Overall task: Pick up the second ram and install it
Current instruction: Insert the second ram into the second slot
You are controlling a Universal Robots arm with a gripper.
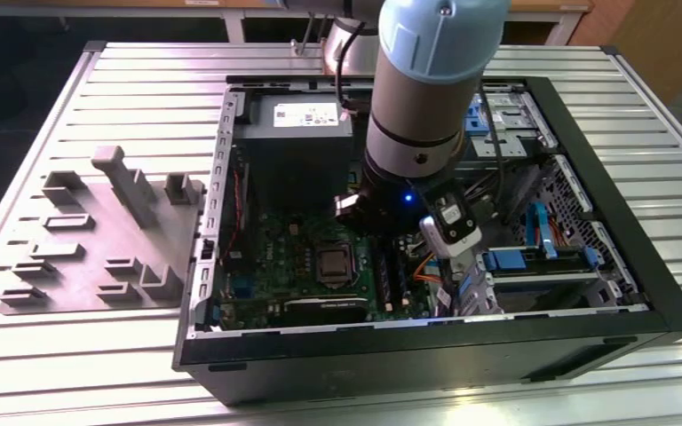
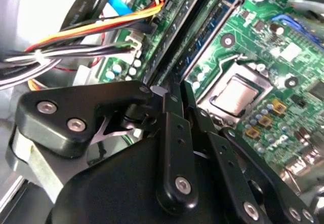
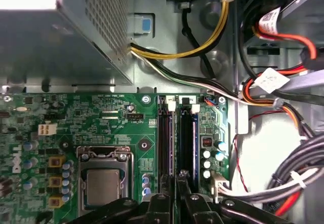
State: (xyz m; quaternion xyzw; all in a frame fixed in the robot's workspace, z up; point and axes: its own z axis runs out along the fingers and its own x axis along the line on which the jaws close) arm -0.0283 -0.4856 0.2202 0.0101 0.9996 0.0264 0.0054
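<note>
Tool (image 3: 174, 199) low inside computer case (image 1: 625, 293) — over motherboard (image 3: 101, 127) (memory sockets (image 3: 174, 138)).

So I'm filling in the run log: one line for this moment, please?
stage: at memory sockets | end effector: low over motherboard, beside CPU socket | second ram: seated or gripped, can't tell | case: open
</note>
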